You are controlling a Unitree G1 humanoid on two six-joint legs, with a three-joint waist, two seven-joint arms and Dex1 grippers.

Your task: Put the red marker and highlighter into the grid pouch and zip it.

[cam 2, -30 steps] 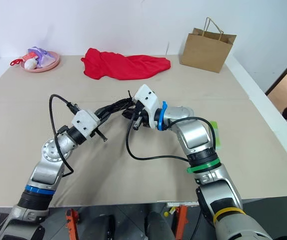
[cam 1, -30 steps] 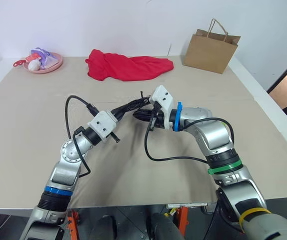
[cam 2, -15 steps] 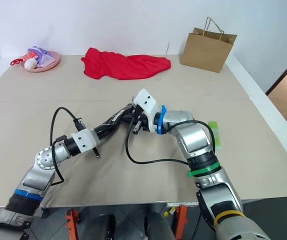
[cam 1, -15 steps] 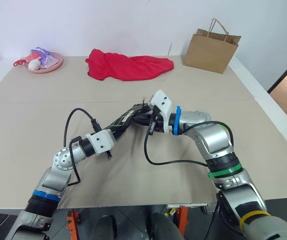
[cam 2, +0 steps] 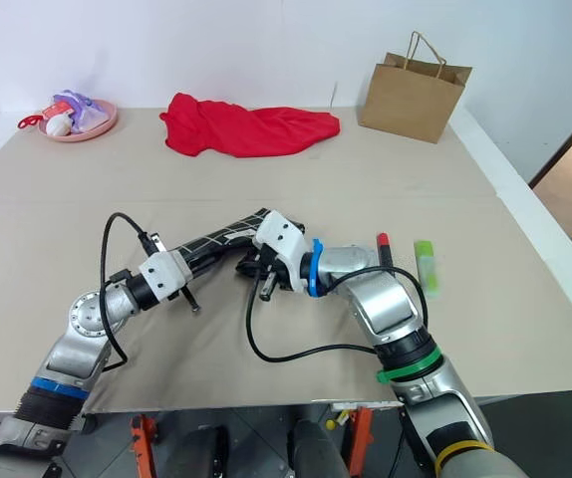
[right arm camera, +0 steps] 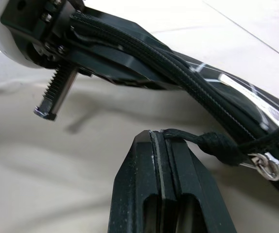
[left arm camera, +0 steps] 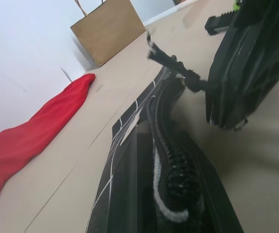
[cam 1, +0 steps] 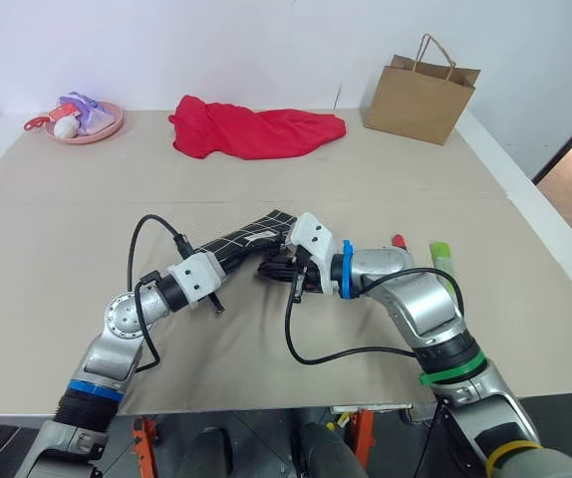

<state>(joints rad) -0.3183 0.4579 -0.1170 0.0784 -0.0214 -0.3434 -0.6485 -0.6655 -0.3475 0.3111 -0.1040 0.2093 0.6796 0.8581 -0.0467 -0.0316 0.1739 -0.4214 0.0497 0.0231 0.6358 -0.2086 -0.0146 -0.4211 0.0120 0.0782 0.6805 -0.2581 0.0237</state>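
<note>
The grid pouch (cam 1: 258,230), black with white lines, hangs just above the table between my two grippers. My left gripper (cam 1: 232,250) is shut on the pouch's near end, with the zipper edge (left arm camera: 170,160) running away between its fingers. My right gripper (right arm camera: 165,141) is shut on the black cord of the zipper pull (right arm camera: 213,144), beside the pouch (right arm camera: 212,92). The red marker (cam 1: 398,240) lies on the table past my right forearm, mostly hidden, with its red cap showing. The light green highlighter (cam 1: 441,256) lies a little to the right of it.
A brown paper bag (cam 1: 422,100) stands at the far right of the table. A red cloth (cam 1: 256,132) lies at the back middle, and a pink plate (cam 1: 110,128) with small toys sits at the back left. The table's right edge (cam 1: 540,239) runs close to the highlighter.
Both arms have come down and back with the pouch, which now hangs lower and flatter. The right arm's shift has uncovered the marker and highlighter.
</note>
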